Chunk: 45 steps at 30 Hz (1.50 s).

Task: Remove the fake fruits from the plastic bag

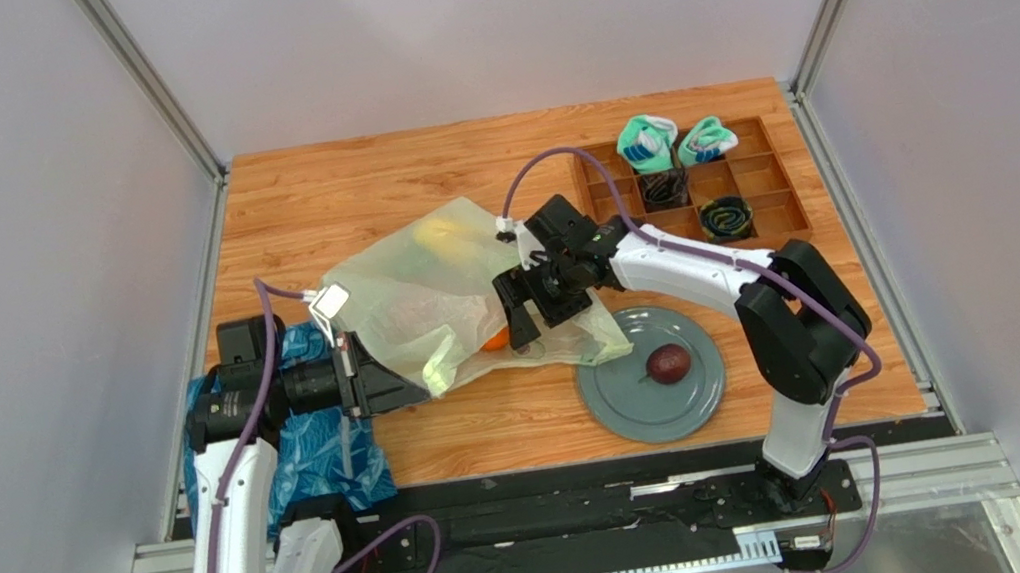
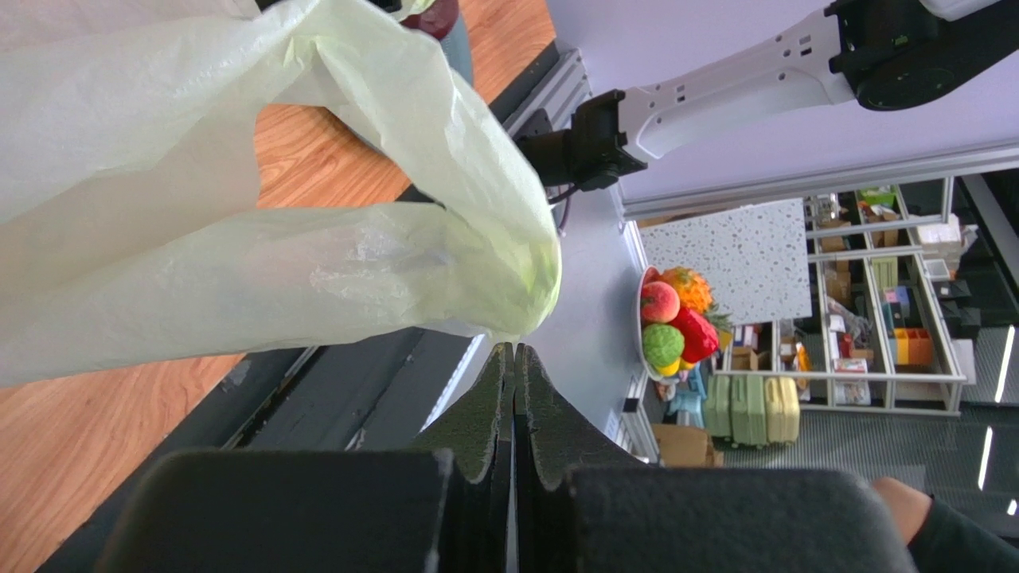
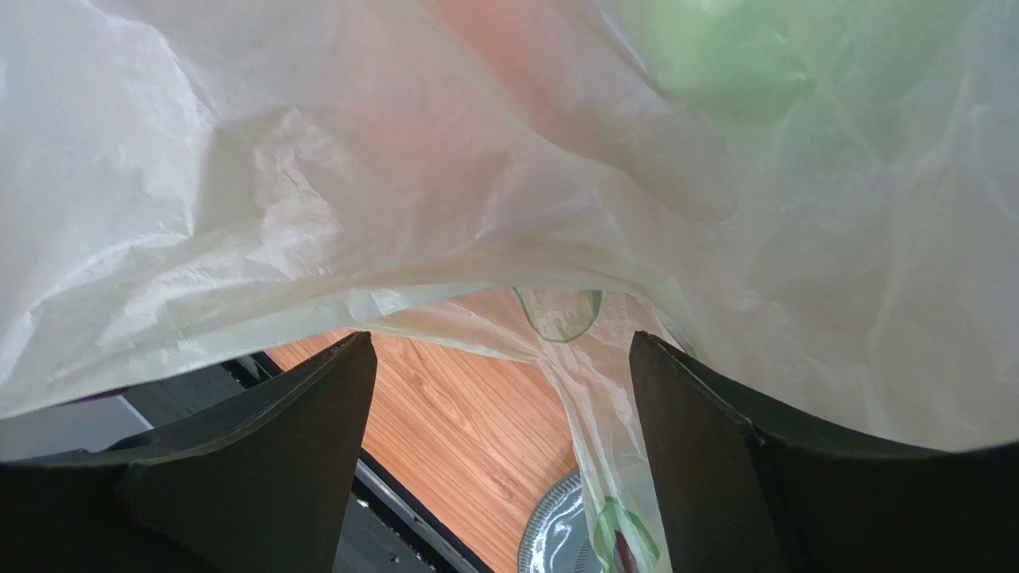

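The bag [image 1: 427,299] is slung between the arms, fruits [image 1: 436,243] showing through it. It could be torn or dragged whole if film is caught instead of fruit. The right arm [image 1: 713,279] is stretched leftward, the right gripper [image 3: 500,346] spread wide over draped film. The left arm [image 1: 232,465] is raised, and the left gripper [image 2: 514,352] is closed, seemingly pinching a fold that could slip. One dark fruit [image 1: 666,363] is on the plate [image 1: 619,414].
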Each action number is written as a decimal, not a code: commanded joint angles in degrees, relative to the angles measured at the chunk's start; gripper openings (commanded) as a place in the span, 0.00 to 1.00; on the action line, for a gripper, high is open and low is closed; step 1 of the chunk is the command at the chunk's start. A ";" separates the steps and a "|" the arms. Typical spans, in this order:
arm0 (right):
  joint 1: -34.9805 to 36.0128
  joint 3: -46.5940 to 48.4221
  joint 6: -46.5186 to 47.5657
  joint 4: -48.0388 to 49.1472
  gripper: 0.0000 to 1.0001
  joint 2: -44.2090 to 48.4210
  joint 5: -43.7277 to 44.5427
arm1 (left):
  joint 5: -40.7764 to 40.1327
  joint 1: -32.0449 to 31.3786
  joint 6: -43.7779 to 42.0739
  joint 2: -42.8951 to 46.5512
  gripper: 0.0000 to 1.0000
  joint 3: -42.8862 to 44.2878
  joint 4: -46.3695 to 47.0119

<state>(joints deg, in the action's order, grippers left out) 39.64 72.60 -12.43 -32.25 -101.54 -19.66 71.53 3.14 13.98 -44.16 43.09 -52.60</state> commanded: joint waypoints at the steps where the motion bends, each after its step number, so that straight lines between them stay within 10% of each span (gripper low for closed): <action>1: 0.79 5.43 -1.10 2.54 0.83 -2.34 0.42 | 0.72 -0.32 -0.27 0.31 0.00 1.03 -1.02; 21: 6.51 20.83 -11.22 -4.40 0.98 -15.96 19.39 | -0.16 0.03 1.49 -0.23 0.02 2.61 3.55; 34: 7.47 18.81 -2.28 -3.96 0.46 -8.88 12.11 | -0.25 1.52 4.48 0.83 0.01 1.73 7.07; 45: 6.51 7.31 15.99 -11.69 0.44 11.15 0.48 | -2.88 1.52 9.05 -4.97 0.02 3.75 17.79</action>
<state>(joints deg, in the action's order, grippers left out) 46.48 84.25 -6.46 -41.19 -97.84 -15.59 69.63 4.25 21.06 -47.68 43.75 -40.01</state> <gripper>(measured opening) 0.728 0.019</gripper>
